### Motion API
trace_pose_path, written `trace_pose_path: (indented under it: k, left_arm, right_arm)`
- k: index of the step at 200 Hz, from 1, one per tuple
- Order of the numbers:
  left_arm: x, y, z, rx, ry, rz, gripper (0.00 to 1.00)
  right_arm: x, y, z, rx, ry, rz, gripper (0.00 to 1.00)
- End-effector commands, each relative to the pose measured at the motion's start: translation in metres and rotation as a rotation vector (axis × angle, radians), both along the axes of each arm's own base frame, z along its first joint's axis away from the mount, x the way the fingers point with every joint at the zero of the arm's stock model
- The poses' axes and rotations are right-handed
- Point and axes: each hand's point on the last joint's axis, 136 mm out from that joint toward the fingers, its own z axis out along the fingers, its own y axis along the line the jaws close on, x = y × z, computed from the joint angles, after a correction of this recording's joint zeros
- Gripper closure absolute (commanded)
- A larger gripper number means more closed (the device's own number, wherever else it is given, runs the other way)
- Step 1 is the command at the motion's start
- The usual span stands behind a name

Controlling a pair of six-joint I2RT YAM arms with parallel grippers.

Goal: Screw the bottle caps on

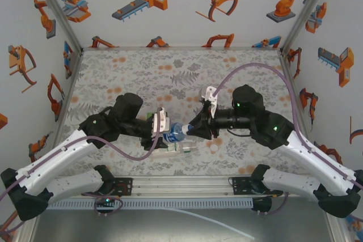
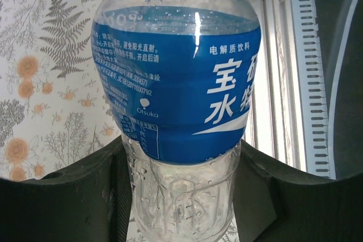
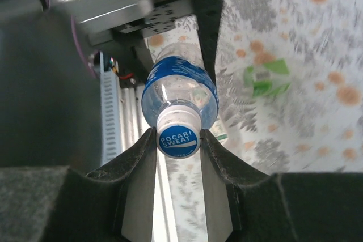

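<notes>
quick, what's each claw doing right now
Left claw: closed on the blue-labelled bottle, near its base.
Right claw: closed on the bottle cap sitting on that bottle's neck.

The blue-labelled bottle (image 2: pixel 176 83) hangs aslant, cap (image 3: pixel 178 140) on; green-labelled bottle (image 3: pixel 266 79) lies apart.

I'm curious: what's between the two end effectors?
The blue-label bottle, in the top view; left end effector holds its body, right end effector pinches its cap.
</notes>
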Motion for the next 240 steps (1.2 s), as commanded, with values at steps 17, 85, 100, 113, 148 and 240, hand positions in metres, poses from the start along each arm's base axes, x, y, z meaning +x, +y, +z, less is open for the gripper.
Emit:
trace_pose_path:
  k: [17,85,100,113,148,240]
  left_arm:
    - [0.002,-0.007,0.016,-0.047,-0.043,-0.015,1.00]
    - [0.019,-0.010,0.016,-0.045,-0.070,0.062,0.79]
    - [0.023,-0.009,0.015,-0.041,-0.073,0.083,0.57]
    - [0.026,-0.007,0.015,-0.035,-0.082,0.110,0.48]
    - [0.037,-0.001,0.016,-0.027,-0.116,0.179,0.03]
    - [0.055,0.029,0.018,-0.081,-0.138,0.405,0.03]
  right_arm:
    - [0.063,-0.031,-0.011,0.157,0.686,-0.659,1.00]
    - [0.066,-0.035,-0.020,0.171,0.891,-0.777,1.00]
    - [0.067,-0.033,-0.019,0.158,0.871,-0.772,1.00]
    - [0.069,-0.031,-0.020,0.143,0.856,-0.770,1.00]
    - [0.081,-0.033,-0.026,0.084,0.791,-0.798,1.00]
    - [0.184,-0.075,-0.055,-0.230,0.468,-0.958,1.00]
